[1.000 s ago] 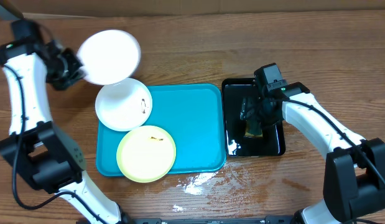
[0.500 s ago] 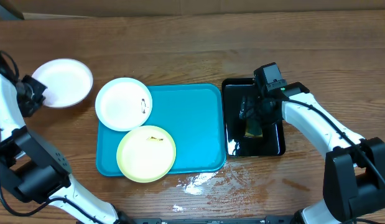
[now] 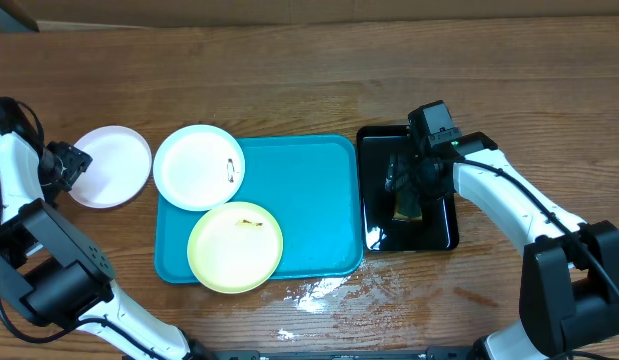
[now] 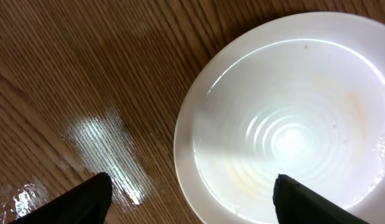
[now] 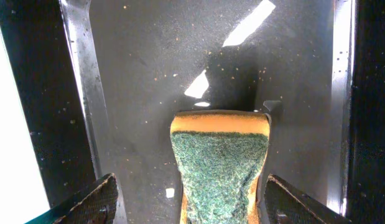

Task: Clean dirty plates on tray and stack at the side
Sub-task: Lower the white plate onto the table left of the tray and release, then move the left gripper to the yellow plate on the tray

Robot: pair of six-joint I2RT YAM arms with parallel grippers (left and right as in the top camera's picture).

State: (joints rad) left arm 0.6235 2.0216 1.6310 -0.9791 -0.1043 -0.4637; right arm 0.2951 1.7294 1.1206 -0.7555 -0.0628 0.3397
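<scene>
A pale plate (image 3: 110, 166) (image 4: 292, 118) lies flat on the wood, left of the teal tray (image 3: 309, 200). My left gripper (image 3: 71, 164) (image 4: 192, 202) is open at the plate's left rim, its fingers astride the edge. A white plate (image 3: 199, 166) with a small dark speck sits on the tray's back left corner. A yellow-green plate (image 3: 235, 246) with crumbs sits at the tray's front left. My right gripper (image 3: 408, 182) (image 5: 195, 202) hangs open over the black tray (image 3: 439, 235), with the green-and-yellow sponge (image 3: 407, 205) (image 5: 220, 162) loose between its fingers.
A wet patch (image 3: 314, 292) glistens on the wood in front of the teal tray. The black tray's raised metal walls (image 5: 80, 93) flank the sponge on both sides. Wet sheen (image 4: 111, 155) marks the wood beside the pale plate.
My left arm swung the pale plate from above the tray's back left corner out to the left, set it flat on the table and opened. The right arm stayed put.
</scene>
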